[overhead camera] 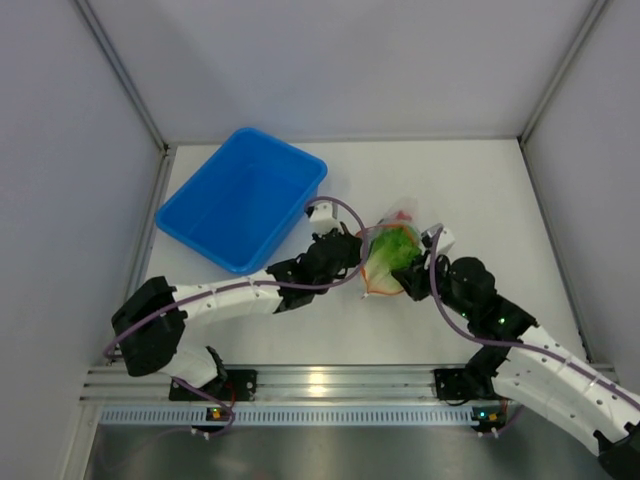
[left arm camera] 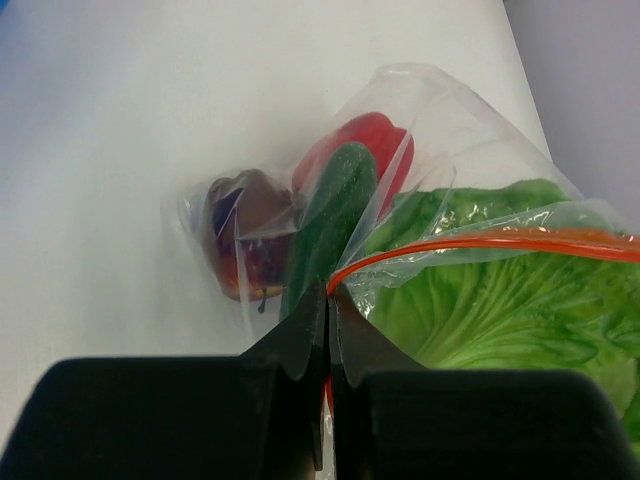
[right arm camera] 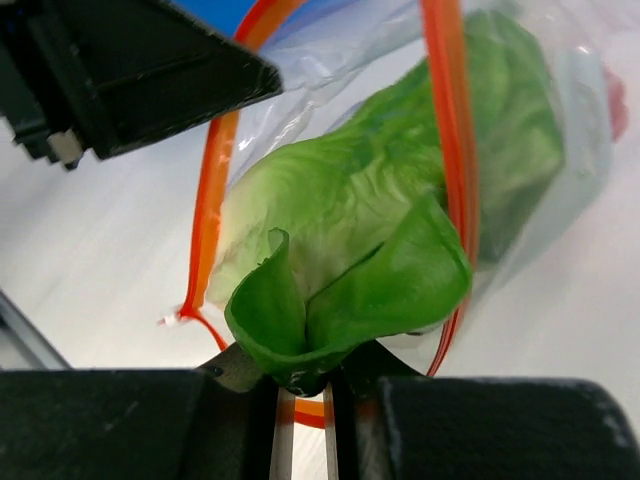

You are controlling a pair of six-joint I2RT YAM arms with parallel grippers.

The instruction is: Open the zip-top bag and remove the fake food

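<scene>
Though the white table (overhead camera: 480, 190) fills most of the overhead view, the blue bin (overhead camera: 243, 197) is the biggest thing on it, sitting at the back left, well apart from where the two arms meet. Between the arms, near the middle of the table, lies the clear bag (left arm camera: 440, 110), its mouth pulled into an open loop outlined by the orange zipper strip (left arm camera: 520, 240). A lettuce (right arm camera: 340, 200) takes up most of the bag and bulges out through the mouth (one leaf curls right over the edge). Deeper inside, towards the closed end, a dark green cucumber (left arm camera: 330, 215) lies against a red pepper (left arm camera: 378, 135), with a small dark purple-red round piece (left arm camera: 248, 235) just beside them. The left gripper (left arm camera: 328, 300) has its fingers pressed together on the strip at one side of the mouth. The right gripper (right arm camera: 305, 385) is pinched nearly closed on the opposite side; orange shows in the slit, but that is the strip behind the fingers, which grip the leaf tip.
</scene>
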